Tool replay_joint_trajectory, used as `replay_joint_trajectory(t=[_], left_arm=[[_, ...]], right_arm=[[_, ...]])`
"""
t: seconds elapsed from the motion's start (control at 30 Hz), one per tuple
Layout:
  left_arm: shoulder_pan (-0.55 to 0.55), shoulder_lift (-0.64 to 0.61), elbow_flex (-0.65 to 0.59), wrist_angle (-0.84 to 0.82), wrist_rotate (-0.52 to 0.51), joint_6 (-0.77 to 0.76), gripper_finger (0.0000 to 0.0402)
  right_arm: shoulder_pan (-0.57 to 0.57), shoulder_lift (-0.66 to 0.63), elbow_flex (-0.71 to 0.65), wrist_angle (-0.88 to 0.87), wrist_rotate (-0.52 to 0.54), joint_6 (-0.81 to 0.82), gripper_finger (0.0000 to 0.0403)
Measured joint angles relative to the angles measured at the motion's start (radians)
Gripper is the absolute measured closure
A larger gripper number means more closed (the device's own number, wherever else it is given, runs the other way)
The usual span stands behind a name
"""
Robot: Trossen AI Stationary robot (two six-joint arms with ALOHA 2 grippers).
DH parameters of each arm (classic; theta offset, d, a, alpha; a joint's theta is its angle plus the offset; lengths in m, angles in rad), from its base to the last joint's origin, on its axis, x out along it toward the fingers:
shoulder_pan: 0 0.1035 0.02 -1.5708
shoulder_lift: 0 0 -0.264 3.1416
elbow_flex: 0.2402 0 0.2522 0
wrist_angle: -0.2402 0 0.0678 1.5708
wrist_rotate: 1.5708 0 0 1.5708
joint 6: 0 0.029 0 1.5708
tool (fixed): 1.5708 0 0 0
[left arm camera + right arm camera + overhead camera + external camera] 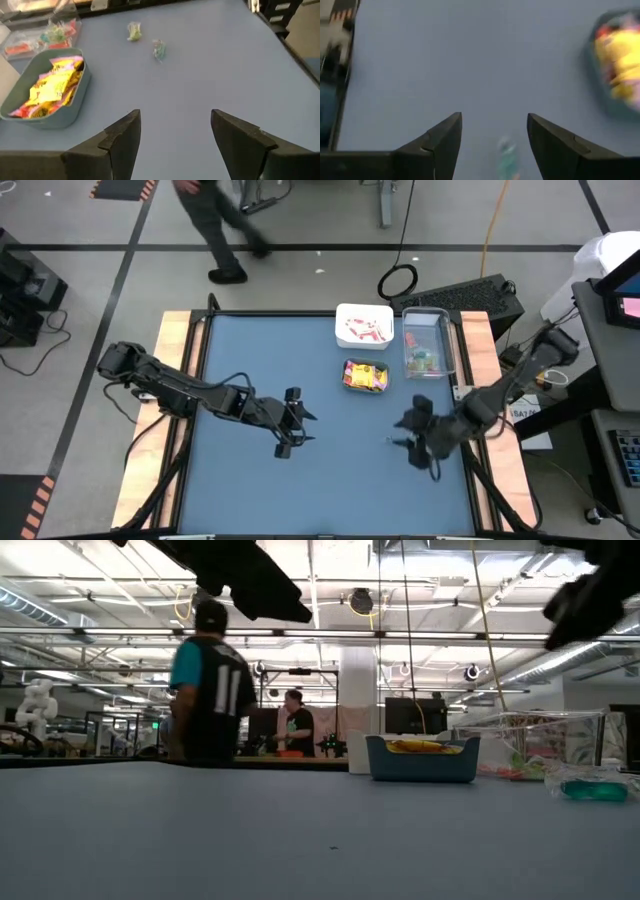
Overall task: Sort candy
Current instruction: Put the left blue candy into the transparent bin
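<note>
The right gripper (494, 145) hung over a green candy (507, 156) on the blue table (260, 490) with fingers apart, probably to pick it, while the left gripper (175, 142), also apart and empty, waited near the teal tub (60, 115) of yellow packets (52, 87)

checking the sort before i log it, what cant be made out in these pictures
- White container, high view: red-white pieces inside too small to tell apart.
- Clear container, low view: its contents show only as a smear through the wall.
- Loose candy, right wrist view: blurred, kind unclear.
- Right gripper, low view: upper part cut off by the top edge.
</note>
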Motion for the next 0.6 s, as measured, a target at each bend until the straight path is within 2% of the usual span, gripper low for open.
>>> replay_joint_trajectory(t=[0.13,0.27,0.43,0.6], left_arm=[[0.000,-0.001,0.000,0.027,0.001,0.000,0.0155],[-0.008,-0.001,0.000,0.046,0.006,0.000,0.0155],[-0.009,-0.001,0.000,0.053,0.013,0.000,0.0155],[-0.009,-0.001,0.000,0.053,0.012,0.008,0.0155]], right_arm=[[0.092,0.129,0.000,0.008,-0.012,0.067,0.0187],[0.133,0.244,0.000,0.022,-0.029,0.149,0.0187],[0.142,0.325,0.000,-0.013,-0.028,0.242,0.0187],[0.125,0.375,0.000,-0.062,-0.013,0.235,0.0187]])
